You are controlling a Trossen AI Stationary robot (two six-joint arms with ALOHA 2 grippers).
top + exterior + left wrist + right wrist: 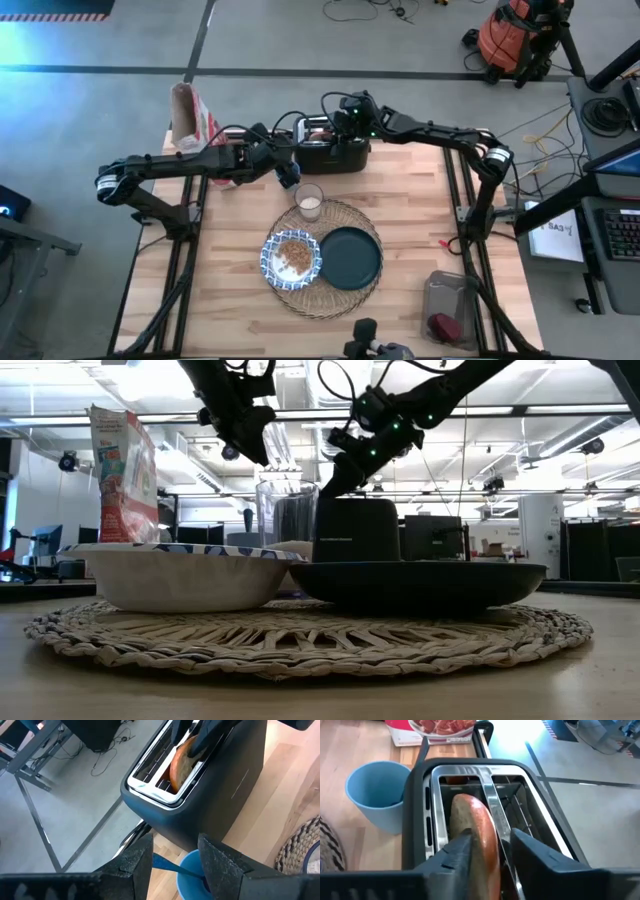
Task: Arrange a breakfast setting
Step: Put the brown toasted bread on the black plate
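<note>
Toast (475, 832) stood half out of the toaster (333, 152) slot, between my closing right gripper (487, 852) fingers. Risk noted: a tilted lift could snag the slice on the slot guides and tear or drop it. The dark teal plate (350, 257) lay on the placemat (345, 212) at six o'clock from that gripper, well apart. My left gripper (175, 865) hung spread over the blue cup (192, 880).
</note>
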